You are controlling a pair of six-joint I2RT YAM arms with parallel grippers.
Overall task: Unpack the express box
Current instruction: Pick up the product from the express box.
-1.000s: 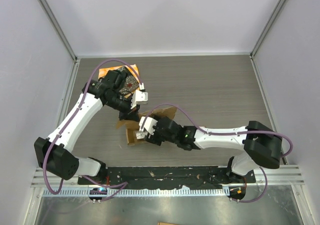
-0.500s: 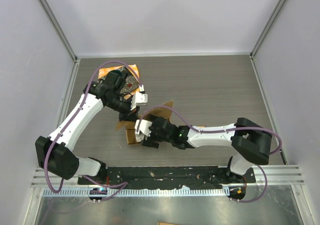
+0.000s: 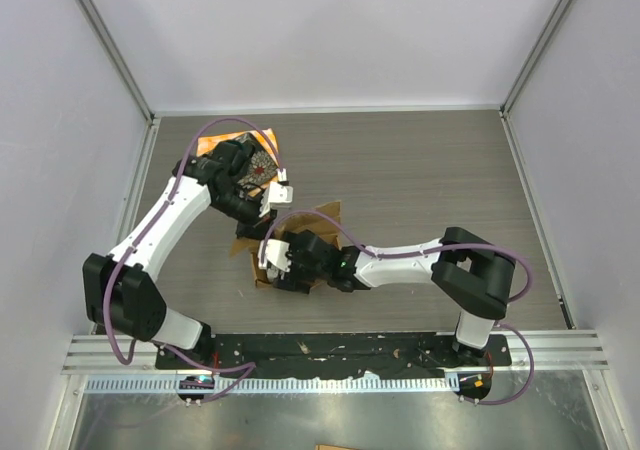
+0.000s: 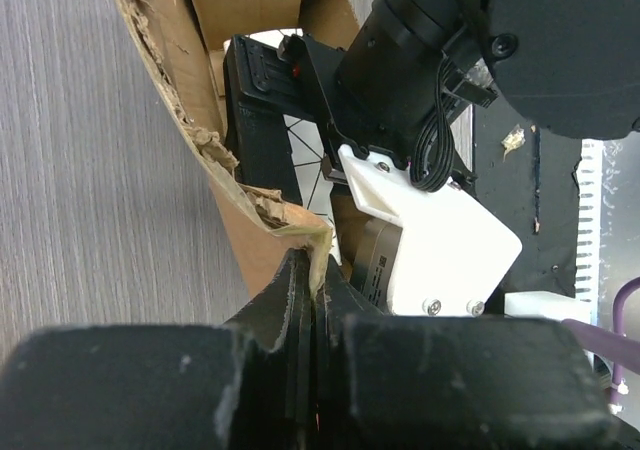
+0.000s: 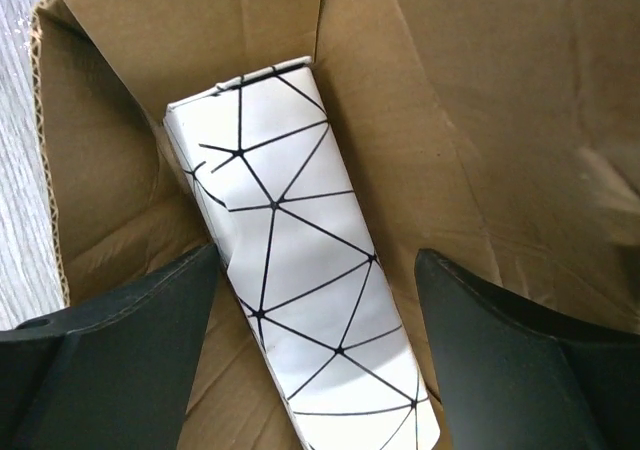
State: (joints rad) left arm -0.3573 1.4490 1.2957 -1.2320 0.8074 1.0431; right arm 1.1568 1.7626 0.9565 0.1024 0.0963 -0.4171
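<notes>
The express box point(image 3: 263, 270) sits opened on the counter point(image 3: 430, 180), near its front edge and left of centre. Inside lies a white packet point(image 5: 270, 170) with black triangle lines. The right pincer point(image 5: 315, 270) is spread apart inside the box, straddling the packet. The left pincer point(image 4: 312, 275) is clamped on the box's torn flap edge.

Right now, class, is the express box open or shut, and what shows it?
Open. The express box has spread flaps, the left gripper pinches its torn edge, and a white patterned packet lies inside.
</notes>
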